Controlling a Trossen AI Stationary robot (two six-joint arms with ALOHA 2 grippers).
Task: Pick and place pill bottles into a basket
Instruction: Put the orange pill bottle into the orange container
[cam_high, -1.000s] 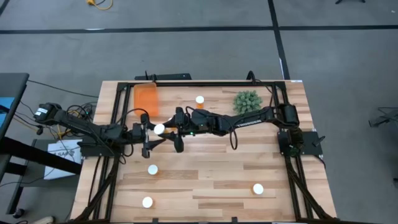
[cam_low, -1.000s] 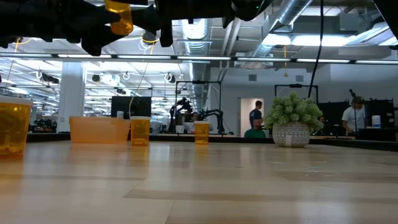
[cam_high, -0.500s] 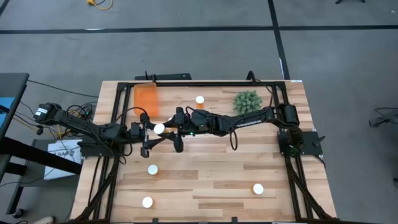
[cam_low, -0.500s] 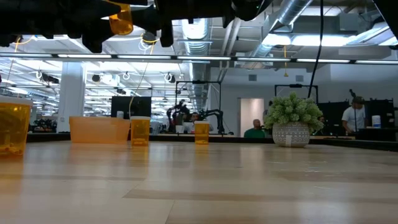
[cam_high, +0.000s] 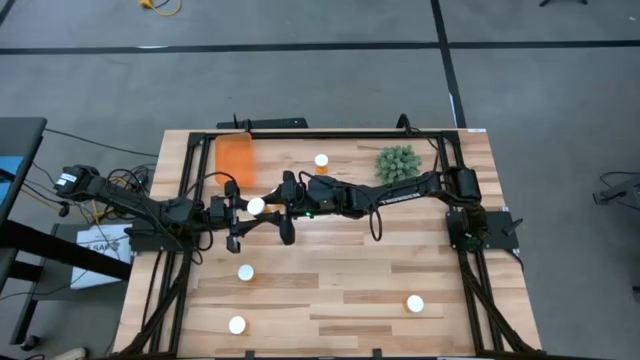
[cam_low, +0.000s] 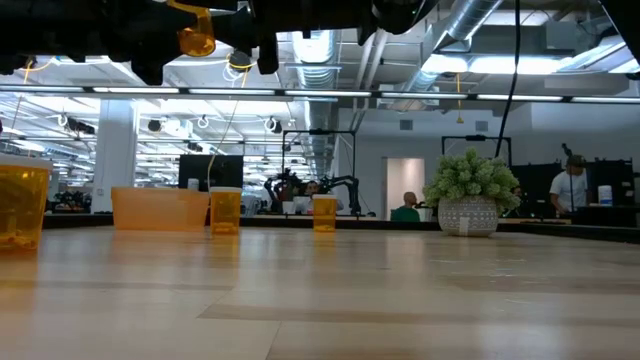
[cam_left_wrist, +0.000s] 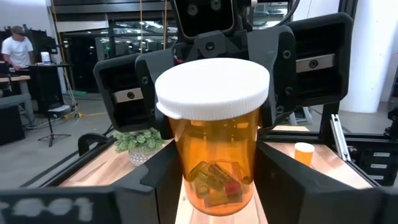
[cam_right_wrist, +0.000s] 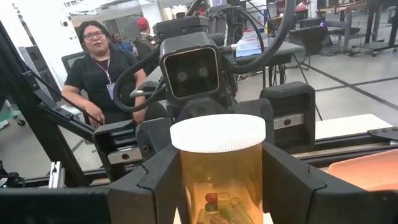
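Bottle (cam_high: 256, 206) with a white cap hangs above the table's left part, between the left gripper (cam_high: 240, 214) and the right gripper (cam_high: 278, 212), which face each other. The right fingers (cam_right_wrist: 155, 186) hold it firmly at both sides, and the left fingers (cam_left_wrist: 158, 171) stand narrow around it; whether they press it, I cannot tell. The basket (cam_high: 236, 160) stands at the far left, and other pill bottles (cam_high: 245, 272) stand on the near part of the table (cam_high: 340, 290).

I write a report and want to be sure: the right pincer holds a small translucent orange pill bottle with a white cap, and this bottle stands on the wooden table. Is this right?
Not fully. The right pincer does hold the small translucent orange pill bottle with a white cap, but the bottle does not stand on the wooden table. It hangs in the air, well above it. The low view shows this.
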